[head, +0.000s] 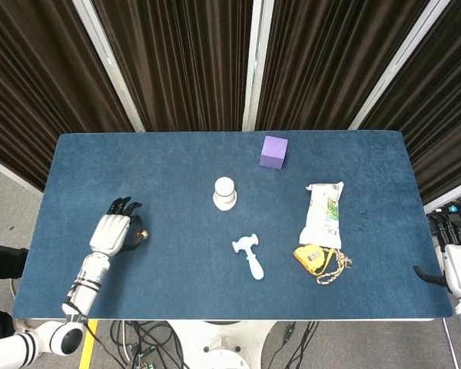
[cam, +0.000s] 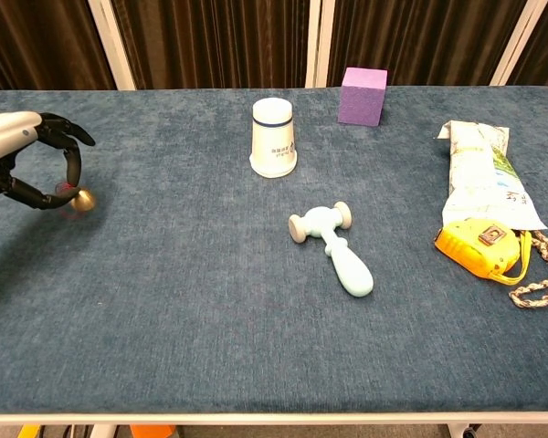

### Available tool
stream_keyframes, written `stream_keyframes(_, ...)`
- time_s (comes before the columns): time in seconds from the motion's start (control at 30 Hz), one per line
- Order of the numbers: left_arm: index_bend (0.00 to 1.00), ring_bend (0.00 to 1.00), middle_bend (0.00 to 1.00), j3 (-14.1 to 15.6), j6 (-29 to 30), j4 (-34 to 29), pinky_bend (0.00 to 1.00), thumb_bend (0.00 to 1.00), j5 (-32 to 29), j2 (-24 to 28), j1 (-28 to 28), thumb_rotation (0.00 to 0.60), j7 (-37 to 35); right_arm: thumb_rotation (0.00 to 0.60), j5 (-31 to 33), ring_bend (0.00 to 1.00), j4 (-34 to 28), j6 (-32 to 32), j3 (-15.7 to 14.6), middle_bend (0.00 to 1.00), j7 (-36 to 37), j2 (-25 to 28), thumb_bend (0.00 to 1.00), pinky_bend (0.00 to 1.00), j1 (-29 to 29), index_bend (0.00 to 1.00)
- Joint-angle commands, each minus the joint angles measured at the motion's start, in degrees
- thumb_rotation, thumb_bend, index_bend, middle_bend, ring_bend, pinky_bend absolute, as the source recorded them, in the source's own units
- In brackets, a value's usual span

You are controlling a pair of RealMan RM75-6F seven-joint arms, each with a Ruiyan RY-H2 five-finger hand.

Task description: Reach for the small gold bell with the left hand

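The small gold bell (cam: 84, 200) hangs just above the blue tablecloth at the far left, and shows as a small glint (head: 142, 233) in the head view. My left hand (cam: 32, 164) curls around it from the left, thumb and a finger meeting at the bell's red loop (cam: 67, 189). The same left hand (head: 114, 229) lies near the table's left front in the head view. My right hand (head: 459, 265) hangs off the table's right edge, fingers apart and holding nothing.
A white paper cup (cam: 274, 137) stands upside down at mid-table, with a purple cube (cam: 363, 95) behind it. A pale blue toy hammer (cam: 335, 245) lies in the middle. A snack bag (cam: 479, 178) and a yellow tape measure (cam: 482, 246) lie at the right.
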Motion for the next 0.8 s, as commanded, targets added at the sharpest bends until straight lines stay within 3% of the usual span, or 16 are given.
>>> stream_keyframes(0.03,0.62,0.00,0.15,0.2,-0.7,1.9,0.02,0.45,-0.2,-1.2,-0.3,0.600,-0.9,0.600,0.1,0.00,0.1,-0.1,0.0,0.00,0.1,-0.1,0.08,0.00,0.0,0.00)
stream_keyframes(0.37,0.57,0.00,0.15,0.7,-2.1,4.9,0.01,0.44,-0.4,-2.4,-0.7,0.600,-1.4,0.600,0.2,0.00,0.4,-0.1,-0.1,0.00,0.1,-0.2,0.08,0.00,0.0,0.00)
stream_keyframes(0.5,0.29,0.00,0.08,1.5,-3.1,4.6,0.00,0.36,0.4,-1.6,-0.9,0.600,-2.4,0.600,0.2,0.00,0.4,-0.1,-0.1,0.00,0.1,-0.2,0.08,0.00,0.0,0.00)
stream_keyframes(0.6,0.14,0.00,0.04,1.8,-2.3,4.6,0.00,0.29,2.1,-1.3,-0.7,0.600,-4.1,0.600,0.2,0.00,0.3,-0.1,-0.1,0.00,0.2,-0.1,0.08,0.00,0.0,0.00)
stream_keyframes(0.8,0.10,0.00,0.03,1.8,0.8,3.4,0.00,0.26,4.1,0.0,0.3,0.600,-5.7,0.600,0.1,0.00,0.2,0.1,-0.1,0.00,0.2,-0.1,0.08,0.00,-0.1,0.00)
